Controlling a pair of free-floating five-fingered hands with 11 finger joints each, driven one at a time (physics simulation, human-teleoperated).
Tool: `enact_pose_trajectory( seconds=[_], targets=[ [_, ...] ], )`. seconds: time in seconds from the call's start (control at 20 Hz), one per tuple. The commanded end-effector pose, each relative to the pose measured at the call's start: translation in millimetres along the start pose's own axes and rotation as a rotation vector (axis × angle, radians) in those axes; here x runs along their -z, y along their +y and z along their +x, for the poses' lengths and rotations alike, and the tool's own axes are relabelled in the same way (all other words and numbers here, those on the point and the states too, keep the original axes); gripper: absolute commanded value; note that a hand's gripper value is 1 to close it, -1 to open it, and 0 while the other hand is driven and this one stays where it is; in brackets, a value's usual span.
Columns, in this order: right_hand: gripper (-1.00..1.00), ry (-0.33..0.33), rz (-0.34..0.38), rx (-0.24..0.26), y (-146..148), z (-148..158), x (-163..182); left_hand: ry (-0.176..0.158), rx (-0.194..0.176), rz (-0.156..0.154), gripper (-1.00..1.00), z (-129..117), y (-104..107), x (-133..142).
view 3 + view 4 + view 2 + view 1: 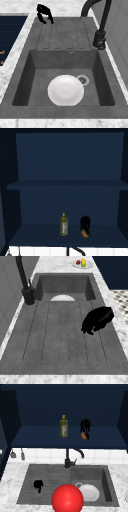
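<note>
Right hand (85, 427), fingers curled down around a small orange object (84, 436), rests it on the cabinet shelf (37, 437) beside the oil bottle (63, 427); left hand (38, 484) hovers, fingers curled, over the drainboard (50, 476).

Flat, even light is falling across the grey stone sink (30, 470), with no clear source showing. The white speckled desk (57, 263) is reading brightest along its edges, and the round white plate (65, 90) is glowing without glare. The dark blue wall cabinet (67, 165) is sitting dim, its corners sinking toward black. The glossy red ball (67, 499) is carrying only a soft gradient. Cast shadows are staying faint; the black left hand (98, 320) is appearing as a featureless silhouette. Outlines are looking soft and blurred throughout.
</note>
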Motion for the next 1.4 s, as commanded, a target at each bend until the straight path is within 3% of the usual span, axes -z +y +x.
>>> enact_pose_trajectory(
  seconds=[0.0, 0.2, 0.4, 0.7, 0.85, 0.9, 0.95, 1.15, 1.35],
  targets=[
    [-1.00, -0.010, 0.047, -0.007, -1.0, 7.5, 2.8, 0.000, 0.000, 0.000, 0.00, 0.0, 0.0, 0.0],
    [-1.00, -0.012, 0.051, -0.009, -0.3, 14.4, 6.4, 0.000, 0.000, 0.000, 0.00, 0.0, 0.0, 0.0],
    [-1.00, -0.018, 0.004, -0.029, 7.5, 11.3, 13.5, 0.000, 0.000, 0.000, 0.00, 0.0, 0.0, 0.0],
    [-1.00, -0.009, -0.216, -0.042, 26.3, -1.4, 26.4, 0.000, 0.000, 0.000, 0.00, 0.0, 0.0, 0.0],
    [-1.00, 0.000, -0.283, -0.066, 34.1, 2.1, 33.6, 0.000, 0.000, 0.000, 0.00, 0.0, 0.0, 0.0],
    [1.00, 0.003, -0.305, -0.072, 36.0, 2.4, 34.5, 0.000, 0.000, 0.000, 0.00, 0.0, 0.0, 0.0],
    [1.00, 0.011, -0.345, -0.108, 36.8, 5.6, 33.9, 0.000, 0.000, 0.000, 0.00, 0.0, 0.0, 0.0],
    [1.00, -0.014, -0.532, -0.079, 36.5, 7.3, 25.6, 0.000, 0.000, 0.000, 0.00, 0.0, 0.0, 0.0],
    [1.00, -0.025, -0.613, -0.052, 41.4, 7.4, 16.1, 0.000, 0.000, 0.000, 0.00, 0.0, 0.0, 0.0]
  ],
)
